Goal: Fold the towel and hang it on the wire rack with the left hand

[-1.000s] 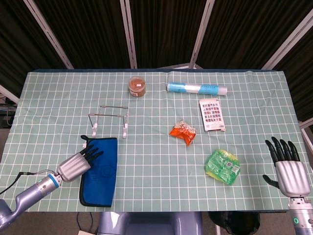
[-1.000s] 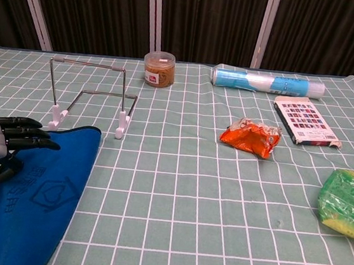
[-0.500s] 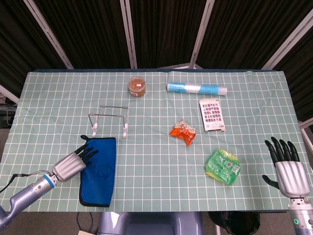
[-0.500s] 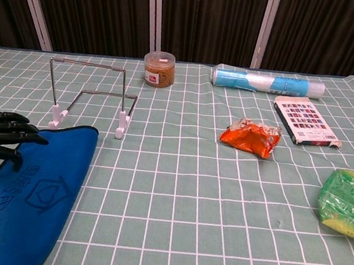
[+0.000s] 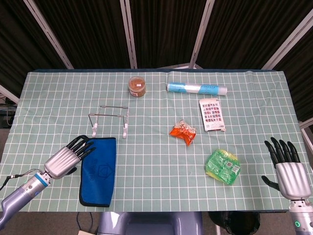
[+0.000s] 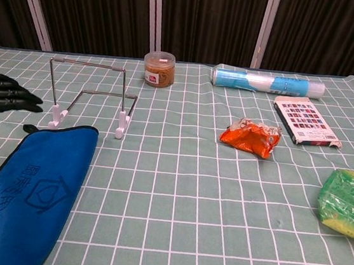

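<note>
A blue towel lies folded into a long strip near the table's front left edge. The wire rack stands just behind it, bare. My left hand hovers open to the left of the towel, fingers stretched out, not touching it. My right hand is open at the front right edge, holding nothing; the chest view does not show it.
An orange snack packet and a green packet lie to the right. At the back are a brown jar, a blue-white tube and a printed card box. A green checked cloth covers the table.
My left hand has slid left off the towel and lifted clear of it. The towel stays flat in place. The right hand has not moved.
</note>
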Controlling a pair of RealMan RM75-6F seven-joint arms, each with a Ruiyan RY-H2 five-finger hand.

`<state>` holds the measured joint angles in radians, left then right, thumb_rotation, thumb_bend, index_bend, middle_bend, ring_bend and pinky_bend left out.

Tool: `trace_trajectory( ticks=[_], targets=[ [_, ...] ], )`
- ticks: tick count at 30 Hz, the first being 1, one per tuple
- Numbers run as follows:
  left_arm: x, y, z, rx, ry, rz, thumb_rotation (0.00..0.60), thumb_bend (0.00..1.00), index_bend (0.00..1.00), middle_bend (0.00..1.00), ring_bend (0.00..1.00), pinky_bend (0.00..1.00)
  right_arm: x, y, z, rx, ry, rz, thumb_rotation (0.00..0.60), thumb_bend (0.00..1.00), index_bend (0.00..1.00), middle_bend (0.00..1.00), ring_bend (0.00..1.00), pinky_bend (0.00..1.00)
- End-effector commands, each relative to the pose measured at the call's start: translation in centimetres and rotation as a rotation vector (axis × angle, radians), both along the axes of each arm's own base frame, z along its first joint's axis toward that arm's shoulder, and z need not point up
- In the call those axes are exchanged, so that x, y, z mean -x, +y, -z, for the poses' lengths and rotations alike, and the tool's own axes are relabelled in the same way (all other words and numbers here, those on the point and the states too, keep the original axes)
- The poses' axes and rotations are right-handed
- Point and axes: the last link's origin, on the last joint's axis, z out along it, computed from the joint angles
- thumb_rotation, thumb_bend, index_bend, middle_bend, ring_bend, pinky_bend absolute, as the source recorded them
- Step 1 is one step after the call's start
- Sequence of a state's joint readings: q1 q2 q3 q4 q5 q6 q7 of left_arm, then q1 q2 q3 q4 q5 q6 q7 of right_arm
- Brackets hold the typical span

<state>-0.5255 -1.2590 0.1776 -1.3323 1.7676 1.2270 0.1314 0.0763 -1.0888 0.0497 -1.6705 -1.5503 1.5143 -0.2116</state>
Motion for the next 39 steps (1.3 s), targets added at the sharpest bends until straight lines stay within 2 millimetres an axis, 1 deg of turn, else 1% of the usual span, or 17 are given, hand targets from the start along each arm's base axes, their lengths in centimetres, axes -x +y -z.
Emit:
trace_trajectory(
  ticks=[1, 2, 3, 4, 5, 6, 8, 10, 11, 14, 17, 21, 24, 29, 32, 35, 39],
  targets=[
    [-1.5, 0.9, -0.6, -0.06, -0.052, -0.013, 0.6, 0.25, 0.0, 0.12, 0.05, 0.0, -0.1, 0.1, -0.1, 0.0, -0.005, -0.007, 0.6, 0.0, 0.0, 0.0, 0.0, 0.0],
    [-2.0, 1.2, -0.5, -0.071, -0.068, -0.022, 0.6, 0.25, 0.0, 0.23, 0.15, 0.06, -0.2, 0.1, -0.1, -0.001, -0.007, -0.009, 0.6, 0.0, 0.0, 0.0, 0.0, 0.0],
    [-3.0, 1.8, -0.3, -0.089, -0.107, -0.041, 0.6, 0.25, 0.0, 0.32, 0.24, 0.13, -0.3, 0.1, -0.1, -0.002, -0.009, -0.014, 0.6, 0.0, 0.0, 0.0, 0.0, 0.0],
    [-3.4, 2.2, 0.0, -0.095, -0.118, -0.058, 0.6, 0.25, 0.0, 0.45, 0.4, 0.29, -0.3, 0.2, -0.1, -0.003, -0.01, -0.016, 0.6, 0.0, 0.0, 0.0, 0.0, 0.0],
    [-4.0, 2.6, 0.4, -0.098, -0.127, -0.081, 0.6, 0.24, 0.0, 0.58, 0.55, 0.48, -0.3, 0.2, -0.1, -0.004, -0.012, -0.018, 0.6, 0.0, 0.0, 0.0, 0.0, 0.0],
    [-4.4, 2.9, 0.7, -0.1, -0.131, -0.093, 0.6, 0.24, 0.0, 0.66, 0.64, 0.64, -0.3, 0.2, -0.2, -0.004, -0.014, -0.018, 0.6, 0.0, 0.0, 0.0, 0.0, 0.0],
    [-5.3, 3.7, 1.7, -0.106, -0.129, -0.121, 0.6, 0.24, 0.03, 0.78, 0.77, 0.9, -0.3, 0.2, -0.2, -0.003, -0.017, -0.019, 0.6, 0.0, 0.0, 0.0, 0.0, 0.0],
    [-5.8, 4.2, 2.6, -0.108, -0.123, -0.146, 0.6, 0.24, 0.08, 0.85, 0.84, 0.99, -0.3, 0.2, -0.3, -0.003, -0.019, -0.018, 0.6, 0.0, 0.0, 0.0, 0.0, 0.0],
    [-6.2, 4.5, 3.1, -0.106, -0.122, -0.162, 0.6, 0.24, 0.11, 0.87, 0.86, 1.0, -0.2, 0.1, -0.3, -0.002, -0.019, -0.017, 0.6, 0.0, 0.0, 0.0, 0.0, 0.0],
    [-6.7, 5.1, 4.4, -0.095, -0.116, -0.2, 0.6, 0.24, 0.14, 0.89, 0.87, 1.0, -0.1, 0.1, -0.4, 0.0, -0.021, -0.011, 0.6, 0.0, 0.0, 0.0, 0.0, 0.0],
    [-7.2, 5.8, 5.8, -0.079, -0.11, -0.241, 0.6, 0.24, 0.15, 0.9, 0.88, 1.0, 0.2, -0.1, -0.5, 0.001, -0.021, -0.003, 0.6, 0.0, 0.0, 0.0, 0.0, 0.0],
    [-7.5, 6.7, 7.0, -0.07, -0.101, -0.279, 0.6, 0.24, 0.16, 0.91, 0.88, 1.0, 0.4, -0.2, -0.5, 0.003, -0.021, 0.008, 0.6, 0.0, 0.0, 0.0, 0.0, 0.0],
    [-7.6, 7.1, 7.5, -0.073, -0.099, -0.303, 0.6, 0.26, 0.17, 0.91, 0.88, 1.0, 0.6, -0.3, -0.5, 0.002, -0.02, 0.016, 0.6, 0.0, 0.0, 0.0, 0.0, 0.0],
    [-7.1, 7.8, 8.1, -0.079, -0.086, -0.351, 0.6, 0.35, 0.21, 0.91, 0.88, 1.0, 0.8, -0.4, -0.4, -0.002, -0.018, 0.028, 0.6, 0.0, 0.0, 0.0, 0.0, 0.0],
    [-6.6, 8.5, 8.5, -0.074, -0.102, -0.406, 0.6, 0.39, 0.23, 0.91, 0.88, 1.0, 0.9, -0.5, -0.3, -0.006, -0.014, 0.034, 0.6, 0.0, 0.0, 0.0, 0.0, 0.0],
    [-6.2, 8.8, 8.8, -0.07, -0.116, -0.44, 0.6, 0.41, 0.25, 0.91, 0.88, 1.0, 1.0, -0.6, -0.2, -0.008, -0.013, 0.035, 0.6, 0.0, 0.0, 0.0, 0.0, 0.0],
    [-5.6, 9.2, 9.0, -0.067, -0.144, -0.481, 0.6, 0.41, 0.27, 0.91, 0.88, 1.0, 1.0, -0.6, -0.1, -0.011, -0.01, 0.038, 0.6, 0.0, 0.0, 0.0, 0.0, 0.0]
  ],
)
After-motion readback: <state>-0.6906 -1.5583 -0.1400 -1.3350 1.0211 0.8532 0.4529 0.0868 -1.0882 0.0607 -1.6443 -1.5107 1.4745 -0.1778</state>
